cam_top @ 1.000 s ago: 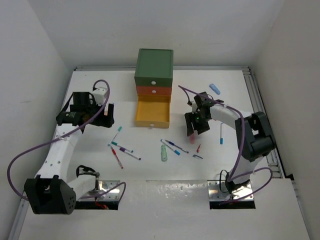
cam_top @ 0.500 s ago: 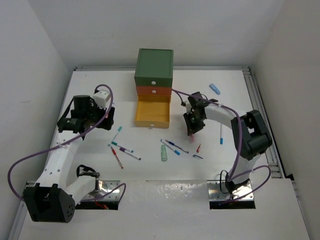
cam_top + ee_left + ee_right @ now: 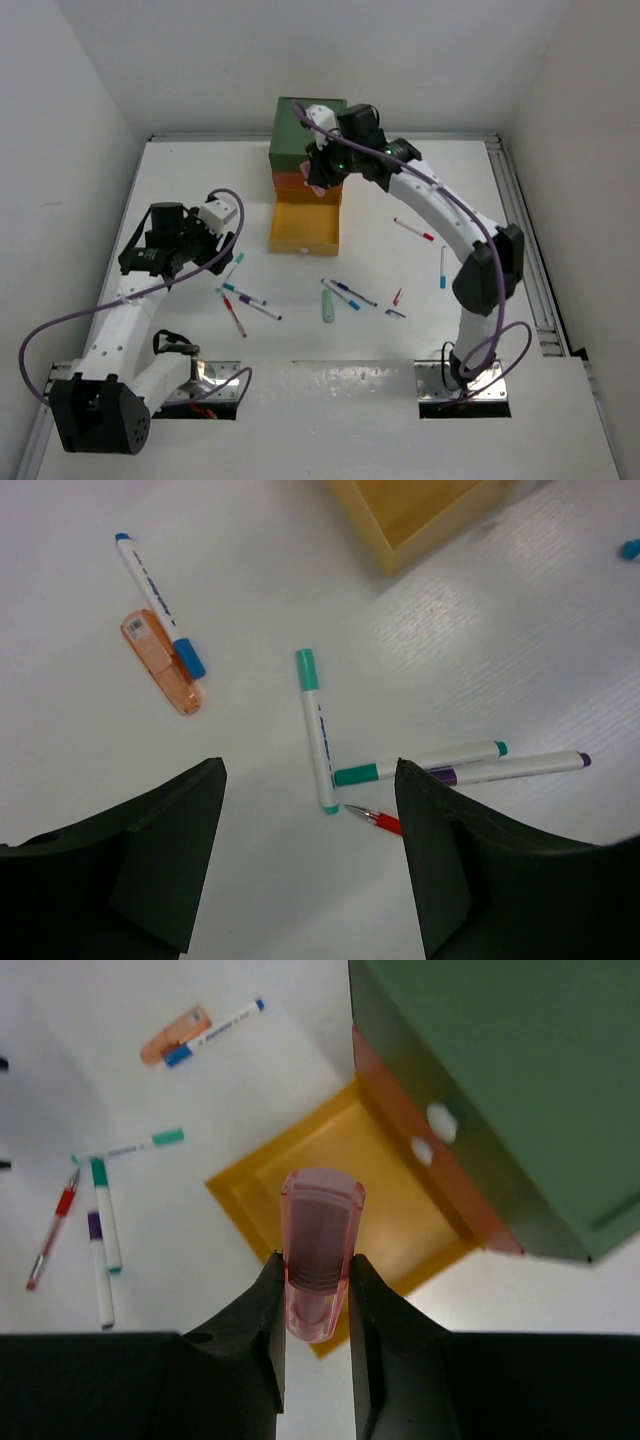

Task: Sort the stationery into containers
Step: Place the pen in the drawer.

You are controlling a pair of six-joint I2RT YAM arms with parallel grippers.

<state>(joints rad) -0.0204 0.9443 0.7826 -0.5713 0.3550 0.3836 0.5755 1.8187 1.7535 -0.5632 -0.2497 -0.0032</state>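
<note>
My right gripper [image 3: 315,1272] is shut on a stubby pink capsule-shaped piece [image 3: 322,1235] and holds it above the open yellow drawer [image 3: 395,1215]. In the top view that gripper [image 3: 322,176] hangs over the cabinet front, above the yellow drawer [image 3: 303,226]. The orange-red drawer [image 3: 470,1205] and the green drawer [image 3: 500,1070] are closed. My left gripper [image 3: 306,780] is open above a teal-capped marker [image 3: 315,730]. Close by lie a second teal marker [image 3: 420,763], a purple one [image 3: 510,768] and a red pen [image 3: 376,820]. Nothing is between its fingers.
A blue-capped marker [image 3: 158,605] and an orange capsule [image 3: 160,662] lie left of the yellow drawer. Mid-table lie a mint-green capsule [image 3: 327,307], blue markers [image 3: 345,295], a red-tipped pen [image 3: 414,230] and a blue-tipped pen [image 3: 442,268]. White walls close in the table.
My right arm has closed on the pink capsule, lifted it off the table and swung it up and left over the yellow drawer. My left gripper has stayed above the teal marker.
</note>
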